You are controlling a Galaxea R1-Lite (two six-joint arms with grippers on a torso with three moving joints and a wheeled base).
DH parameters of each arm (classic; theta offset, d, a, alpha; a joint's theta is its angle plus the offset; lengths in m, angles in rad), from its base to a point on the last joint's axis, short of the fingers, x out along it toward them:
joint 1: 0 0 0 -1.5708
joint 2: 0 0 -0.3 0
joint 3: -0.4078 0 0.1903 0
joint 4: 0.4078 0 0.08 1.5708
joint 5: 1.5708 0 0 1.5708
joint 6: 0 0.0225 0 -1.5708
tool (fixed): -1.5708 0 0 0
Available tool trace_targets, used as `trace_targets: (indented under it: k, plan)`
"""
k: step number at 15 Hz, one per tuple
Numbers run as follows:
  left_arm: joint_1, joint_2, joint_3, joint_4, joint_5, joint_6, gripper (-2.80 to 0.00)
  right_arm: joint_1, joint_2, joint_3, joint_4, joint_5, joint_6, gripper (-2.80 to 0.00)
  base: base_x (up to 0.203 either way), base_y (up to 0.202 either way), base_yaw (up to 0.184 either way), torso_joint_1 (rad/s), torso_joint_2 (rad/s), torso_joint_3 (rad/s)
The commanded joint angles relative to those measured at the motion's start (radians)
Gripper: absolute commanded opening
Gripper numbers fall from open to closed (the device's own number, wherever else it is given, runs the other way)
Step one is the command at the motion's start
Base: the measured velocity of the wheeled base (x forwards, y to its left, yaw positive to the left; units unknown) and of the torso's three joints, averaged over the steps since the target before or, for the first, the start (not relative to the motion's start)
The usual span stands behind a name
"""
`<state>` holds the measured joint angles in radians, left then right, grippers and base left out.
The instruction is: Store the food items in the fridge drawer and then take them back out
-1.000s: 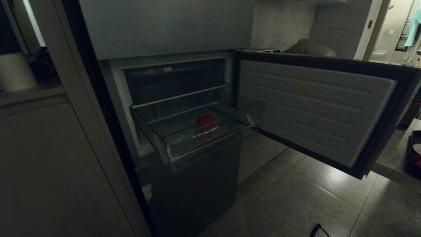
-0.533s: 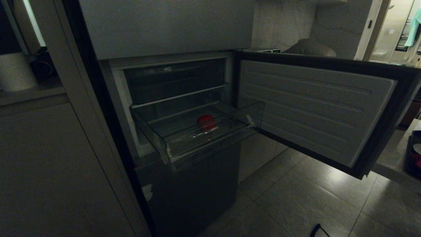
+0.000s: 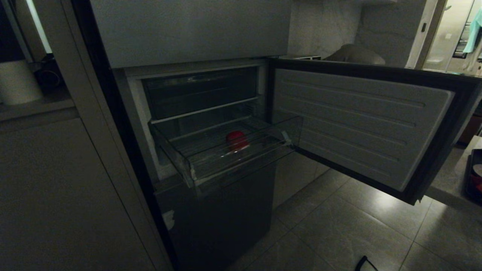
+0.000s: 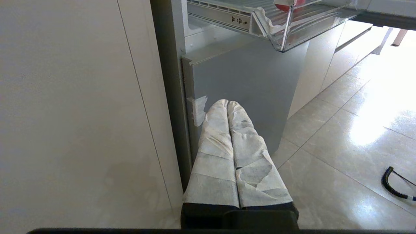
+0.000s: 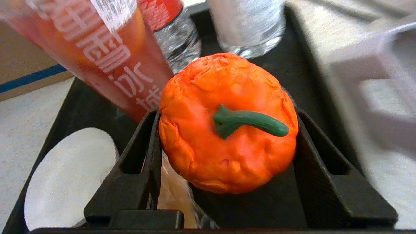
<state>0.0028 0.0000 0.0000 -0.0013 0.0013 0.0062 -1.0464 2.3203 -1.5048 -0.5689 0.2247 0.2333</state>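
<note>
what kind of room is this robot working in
Most likely a home kitchen: a tall dark grey fridge stands with one door swung open and a clear drawer pulled out, pale cabinets beside it, and a tiled floor.

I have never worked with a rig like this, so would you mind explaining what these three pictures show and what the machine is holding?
This is a wheeled robot with two arms, each ending in a gripper. The dark picture comes from its head camera: it faces a fridge with one door swung open and a clear drawer pulled out, holding one red food item.

The other two pictures come from cameras on the wrists. In the left one, the left gripper, its fingers wrapped in white cloth and pressed together, points at the fridge's lower panel, empty.

In the right one, the right gripper is closed around an orange-red pumpkin-shaped food item with a green stem, above a black tray holding bottles and a white disc.
</note>
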Motion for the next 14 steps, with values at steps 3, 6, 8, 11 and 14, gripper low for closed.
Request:
trace_targets:
  k: [3, 6, 8, 11, 14]
  plan:
    - [0.000, 0.000, 0.000, 0.000, 0.000, 0.000, -2.80, -0.003, 0.073, -0.067, -0.015, 0.044, 0.030, -2.80, 0.000, 0.000, 0.000, 0.000, 0.00, 0.000]
    - [0.000, 0.000, 0.000, 0.000, 0.000, 0.000, -2.80, -0.003, 0.094, -0.110, -0.014, 0.044, 0.038, -2.80, 0.000, 0.000, 0.000, 0.000, 0.00, 0.000]
    - [0.000, 0.000, 0.000, 0.000, 0.000, 0.000, -2.80, -0.003, 0.105, -0.141, -0.006, 0.042, 0.040, -2.80, 0.000, 0.000, 0.000, 0.000, 0.00, 0.000]
    - [0.000, 0.000, 0.000, 0.000, 0.000, 0.000, -2.80, -0.003, 0.113, -0.165, -0.003, 0.036, 0.039, 0.00, 0.000, 0.000, 0.000, 0.000, 0.00, 0.000]
    - [0.000, 0.000, 0.000, 0.000, 0.000, 0.000, -2.80, -0.002, 0.111, -0.207, 0.056, 0.033, 0.040, 0.00, 0.000, 0.000, 0.000, 0.000, 0.00, 0.000]
